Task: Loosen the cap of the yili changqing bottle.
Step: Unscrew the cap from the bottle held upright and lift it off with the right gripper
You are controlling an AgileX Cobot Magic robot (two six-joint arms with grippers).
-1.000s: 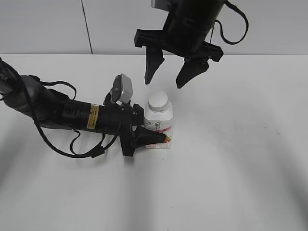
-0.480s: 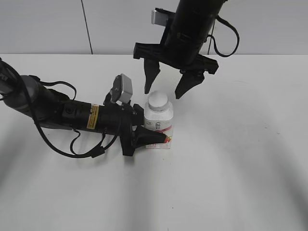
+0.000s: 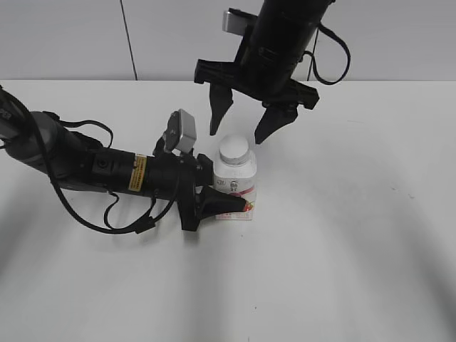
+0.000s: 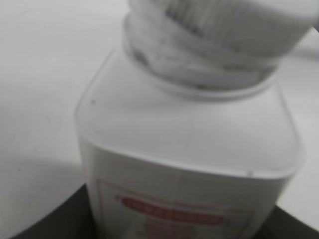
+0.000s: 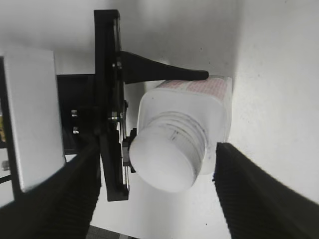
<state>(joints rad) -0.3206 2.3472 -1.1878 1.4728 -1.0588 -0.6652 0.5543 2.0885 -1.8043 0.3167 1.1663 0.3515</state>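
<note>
Lying low across the left half of the white worktop (image 3: 342,271), the left arm (image 3: 85,167), black with a yellow sticker, its wrist camera (image 3: 182,131) tilted up. At its tip, the left gripper (image 3: 229,191) clamped on the lower body of the yili changqing bottle (image 3: 235,182), one black finger (image 3: 222,204) pressed along the near side over the red-pink label; the far finger hidden behind the bottle. Standing upright near the middle of the worktop, somewhat toward the back edge, the squat white bottle, with the white cap (image 3: 234,149) on its neck. In the left wrist view, the bottle (image 4: 189,149) very close and blurred, ribbed cap (image 4: 224,20) at the top edge. Above the bottle, the right gripper (image 3: 240,131) pointing down, jaws spread wide, tips on either side of the cap and a little behind it, clear of it. In the right wrist view, the cap (image 5: 167,162) between two ribbed fingers (image 5: 254,199), apart from both.
</note>
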